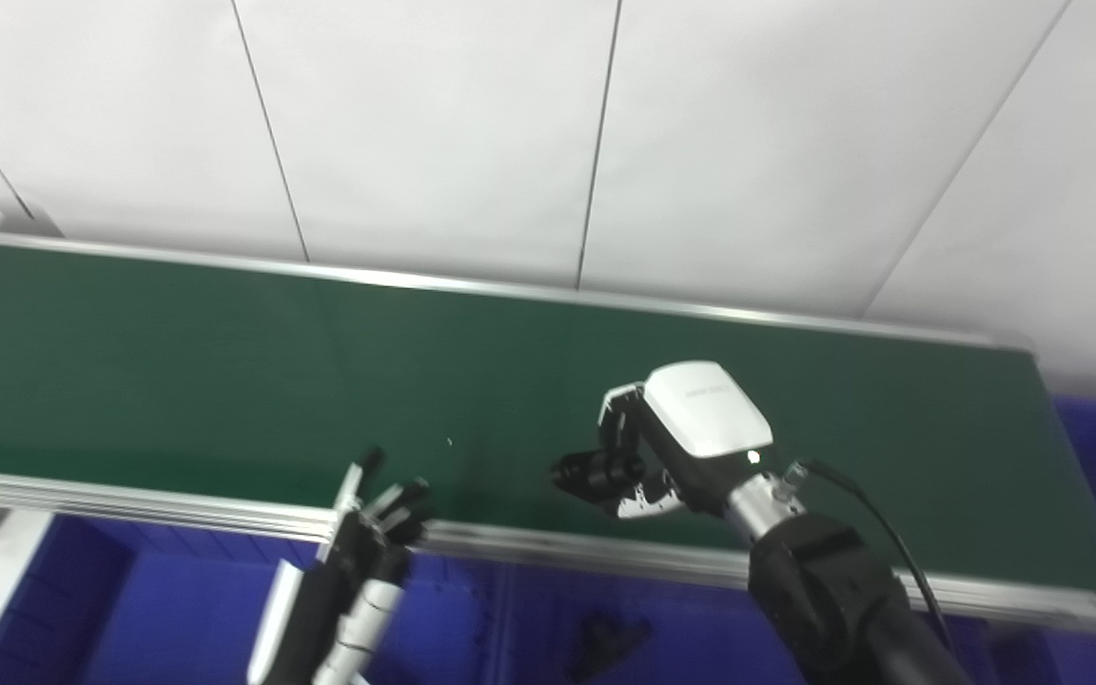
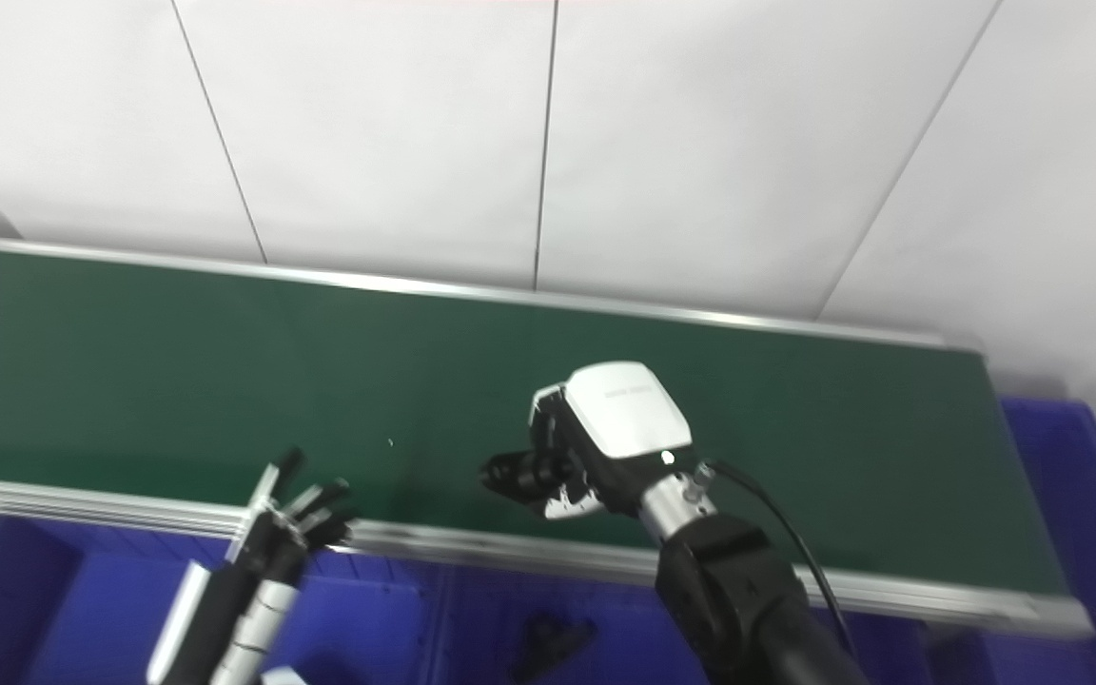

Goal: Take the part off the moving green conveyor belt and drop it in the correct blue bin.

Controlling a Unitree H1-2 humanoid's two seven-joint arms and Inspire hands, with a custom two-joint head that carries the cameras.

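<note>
Right hand [image 1: 648, 457] curled round a dark part [image 1: 596, 473] (grip looks closed) over belt [image 1: 225, 371] near edge.

Two head cameras looking down and forward over the conveyor.

Both eye views are looking from above the near rail across the green conveyor belt [image 1: 225, 371] toward the white panelled wall [image 1: 434, 124], sitting close to the work and slightly tilted. The right eye view is sitting a little to the side, so shared things are landing further left in it. Both are taking in the belt, the wall, the blue bins [image 2: 386, 618] along the bottom edge and both arms.
</note>
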